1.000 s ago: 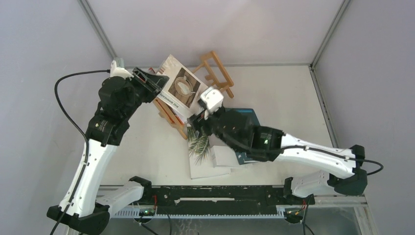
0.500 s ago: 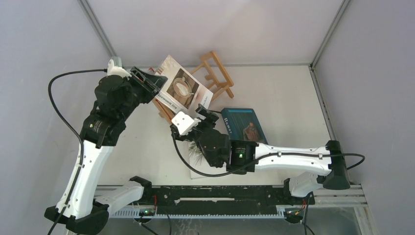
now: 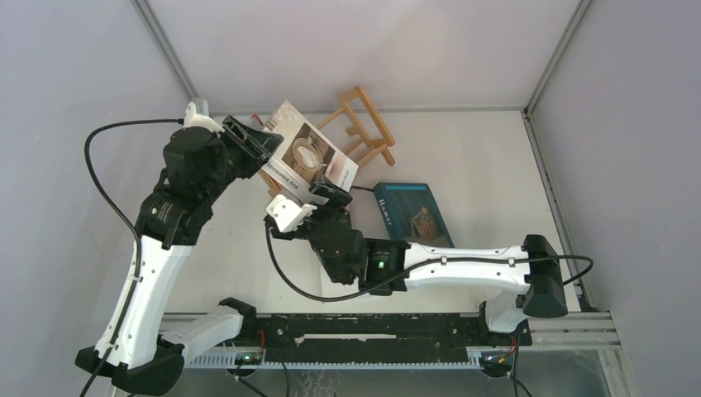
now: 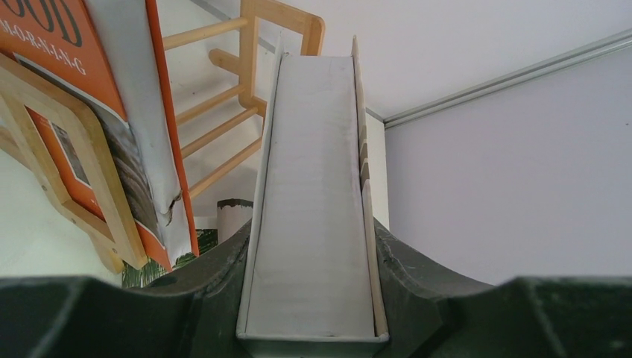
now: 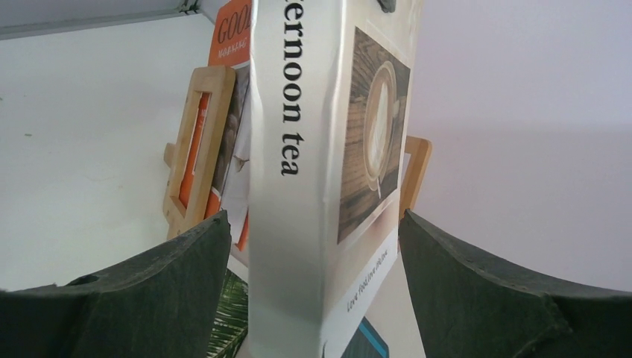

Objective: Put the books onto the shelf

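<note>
Your left gripper clamps the white cup-picture book, tilted over the light-wood slatted shelf. Your right gripper stands spread, straddling its spine beside the orange-red book.

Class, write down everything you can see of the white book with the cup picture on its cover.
The white book is thick and glossy. Its cover shows a cup from above, and its spine has black lettering ending "ernoon tea". It stands tilted over the wooden shelf, beside the orange book. The left gripper clamps one edge. The right gripper is open, with a finger on either side of the spine.
</note>
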Tool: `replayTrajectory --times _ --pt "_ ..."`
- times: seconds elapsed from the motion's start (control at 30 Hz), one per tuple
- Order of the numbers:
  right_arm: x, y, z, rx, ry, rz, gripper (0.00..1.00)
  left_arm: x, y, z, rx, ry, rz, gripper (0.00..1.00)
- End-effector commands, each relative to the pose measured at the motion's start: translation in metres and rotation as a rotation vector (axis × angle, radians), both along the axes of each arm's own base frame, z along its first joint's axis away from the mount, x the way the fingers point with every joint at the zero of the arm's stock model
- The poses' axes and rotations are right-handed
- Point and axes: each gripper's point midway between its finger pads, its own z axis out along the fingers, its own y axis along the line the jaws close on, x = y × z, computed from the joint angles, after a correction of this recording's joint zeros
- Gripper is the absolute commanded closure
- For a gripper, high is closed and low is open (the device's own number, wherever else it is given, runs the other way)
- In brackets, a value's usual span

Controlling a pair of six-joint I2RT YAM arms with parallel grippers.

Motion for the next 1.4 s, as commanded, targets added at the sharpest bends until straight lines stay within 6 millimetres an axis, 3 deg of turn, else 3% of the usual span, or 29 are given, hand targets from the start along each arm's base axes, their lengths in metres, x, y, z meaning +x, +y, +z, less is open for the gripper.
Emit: replayTrajectory --times 0.0,0.4,0.87,1.37 --pt "0.008 0.002 0.025 0.053 -0.043 -0.045 0.11 -0.007 0.0 0.043 -0.025 -0.113 -0.018 0.68" --pt "0.039 -0.004 0.028 0.03 -0.123 -0.171 0.14 -0.013 -0.001 0.043 -0.009 -0.101 -0.038 0.68" --pt "0.054 -0.01 0.029 0.05 -0.125 -0.187 0.34 -0.014 0.0 0.038 0.01 -0.091 -0.041 0.65" --pt "0.059 -0.032 0.035 0.151 -0.057 -0.156 0.45 -0.013 0.005 0.038 0.019 -0.093 -0.02 0.37"
